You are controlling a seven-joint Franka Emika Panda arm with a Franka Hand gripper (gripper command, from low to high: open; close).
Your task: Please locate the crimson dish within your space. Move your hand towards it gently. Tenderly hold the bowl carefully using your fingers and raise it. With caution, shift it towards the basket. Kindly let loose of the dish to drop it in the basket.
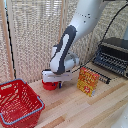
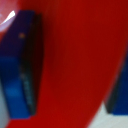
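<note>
Hand [image 1: 51, 82] astride glossy round crimson dish [image 1: 48, 85], mesh basket [image 1: 19, 102] apart

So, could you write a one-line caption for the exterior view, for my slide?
Panda arm's hand lowered onto the red bowl on the wooden table, red basket waiting nearby.

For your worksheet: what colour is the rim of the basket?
Blue; the basket rim shows best in the exterior view.

The bowl [image 2: 75, 55] looks like smooth, glossy red plastic. The fingers [image 2: 20, 75] are matt dark blue. The basket [image 1: 17, 102] is red plastic mesh. The table [image 1: 80, 110] is pale wood with visible grain. The toaster oven [image 1: 112, 55] is dark metal, and the arm [image 1: 75, 35] is glossy white.
</note>
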